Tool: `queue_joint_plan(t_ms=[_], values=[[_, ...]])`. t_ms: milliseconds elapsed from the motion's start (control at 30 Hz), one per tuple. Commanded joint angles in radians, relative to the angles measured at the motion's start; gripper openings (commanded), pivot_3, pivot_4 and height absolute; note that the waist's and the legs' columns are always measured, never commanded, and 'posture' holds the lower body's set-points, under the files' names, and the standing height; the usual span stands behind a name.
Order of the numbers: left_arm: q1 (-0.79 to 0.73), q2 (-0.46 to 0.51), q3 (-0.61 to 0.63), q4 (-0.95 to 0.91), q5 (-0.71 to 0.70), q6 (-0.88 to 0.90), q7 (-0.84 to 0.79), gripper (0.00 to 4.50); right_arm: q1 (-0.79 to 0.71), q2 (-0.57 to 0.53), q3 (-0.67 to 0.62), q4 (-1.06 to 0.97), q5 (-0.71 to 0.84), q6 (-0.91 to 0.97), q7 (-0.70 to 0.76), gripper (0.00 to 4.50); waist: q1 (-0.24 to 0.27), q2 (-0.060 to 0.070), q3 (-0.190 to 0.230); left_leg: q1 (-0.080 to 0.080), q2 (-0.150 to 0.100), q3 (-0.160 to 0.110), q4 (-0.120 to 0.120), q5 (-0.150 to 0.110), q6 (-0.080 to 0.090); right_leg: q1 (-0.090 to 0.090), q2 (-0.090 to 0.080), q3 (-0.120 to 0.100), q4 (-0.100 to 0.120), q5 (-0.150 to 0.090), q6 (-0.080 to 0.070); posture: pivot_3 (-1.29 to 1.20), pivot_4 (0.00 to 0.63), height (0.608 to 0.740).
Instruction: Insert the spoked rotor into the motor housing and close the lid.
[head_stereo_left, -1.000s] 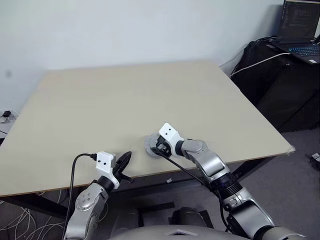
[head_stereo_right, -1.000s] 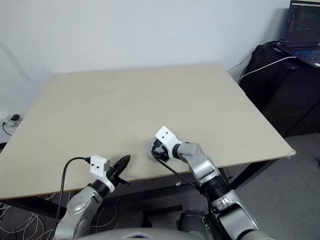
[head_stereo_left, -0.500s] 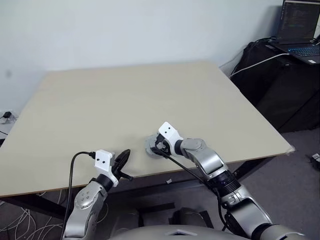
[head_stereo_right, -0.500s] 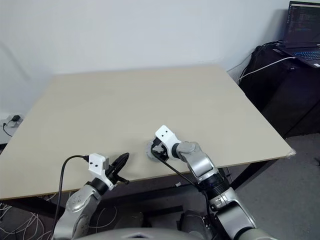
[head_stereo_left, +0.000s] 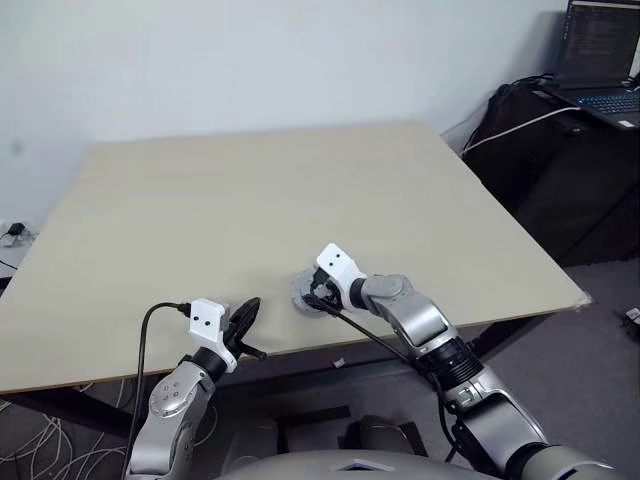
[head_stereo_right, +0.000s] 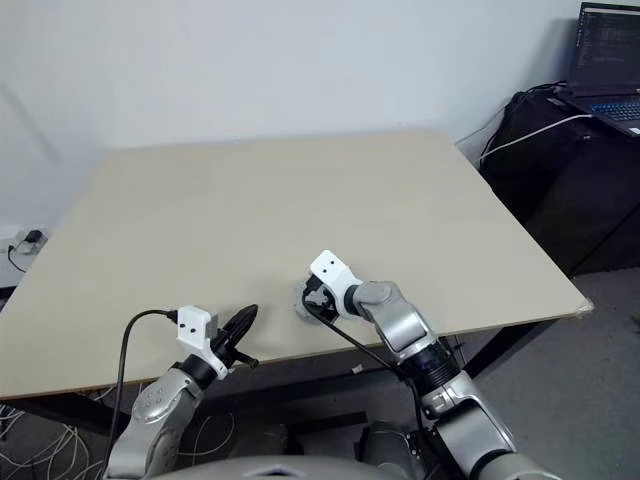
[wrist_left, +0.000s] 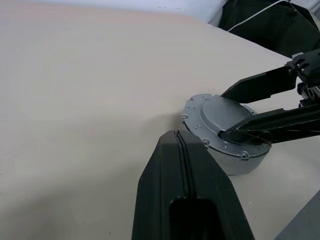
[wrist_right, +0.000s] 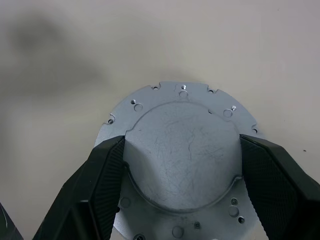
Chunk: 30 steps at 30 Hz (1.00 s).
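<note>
The lid (wrist_right: 182, 125), a round silver-grey disc with a raised middle and a holed flange, sits on the motor housing near the table's front edge (head_stereo_left: 299, 290). My right gripper (wrist_right: 182, 144) reaches down over it, one finger pressed against each side of the raised middle, so it is shut on the lid. The left wrist view shows the same grip (wrist_left: 225, 115) from the side. My left gripper (head_stereo_left: 250, 309) hovers at the table's front edge, left of the lid, fingers shut and holding nothing (wrist_left: 178, 136). The spoked rotor is hidden; the motor housing's grey side wall shows under the lid.
The beige table (head_stereo_left: 250, 190) stretches far behind the lid. Its front edge runs just below both grippers. A laptop (head_stereo_left: 598, 50) sits on dark equipment at the far right, beyond the table's right edge.
</note>
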<state>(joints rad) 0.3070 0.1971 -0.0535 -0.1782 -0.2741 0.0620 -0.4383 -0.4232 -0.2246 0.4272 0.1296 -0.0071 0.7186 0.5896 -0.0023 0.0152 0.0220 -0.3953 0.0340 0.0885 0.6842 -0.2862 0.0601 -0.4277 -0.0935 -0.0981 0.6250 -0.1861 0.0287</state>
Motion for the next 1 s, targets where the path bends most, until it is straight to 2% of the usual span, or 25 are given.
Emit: queue_joint_plan(t_ms=[33,500,833,1000], values=[[-0.013,0.0,-0.001,-0.033,0.003,-0.014,-0.002,0.0,0.042,-0.06,0.05,0.05,-0.047,0.036,0.015,3.21,0.004,0.0,0.0,0.0,0.0,0.0,0.0,0.0,0.0,0.0,0.0,0.0,0.0,0.0,0.0,0.0,0.0,0.74],[-0.004,-0.004,0.0,-0.033,0.003,-0.015,0.002,0.0,0.013,-0.042,0.042,0.08,-0.035,0.133,-0.014,3.21,0.014,0.0,-0.003,0.0,-0.002,-0.001,0.0,-0.001,0.001,0.0,-0.002,0.0,0.0,-0.001,0.001,0.0,0.0,0.74],[-0.001,-0.002,0.001,-0.033,0.001,-0.014,-0.001,0.0,0.029,-0.02,-0.034,0.073,0.035,0.233,-0.028,3.21,0.018,0.0,-0.004,0.0,-0.002,-0.001,0.0,-0.001,0.001,0.0,-0.002,0.0,0.0,-0.001,0.001,0.0,0.0,0.74],[-0.001,-0.002,0.001,-0.031,0.0,-0.013,-0.002,0.0,0.041,-0.055,0.012,0.055,0.019,0.199,-0.011,3.21,0.022,0.0,-0.005,0.0,-0.003,-0.001,0.0,-0.001,0.001,0.001,-0.003,-0.001,0.0,-0.001,0.002,0.0,0.0,0.74]])
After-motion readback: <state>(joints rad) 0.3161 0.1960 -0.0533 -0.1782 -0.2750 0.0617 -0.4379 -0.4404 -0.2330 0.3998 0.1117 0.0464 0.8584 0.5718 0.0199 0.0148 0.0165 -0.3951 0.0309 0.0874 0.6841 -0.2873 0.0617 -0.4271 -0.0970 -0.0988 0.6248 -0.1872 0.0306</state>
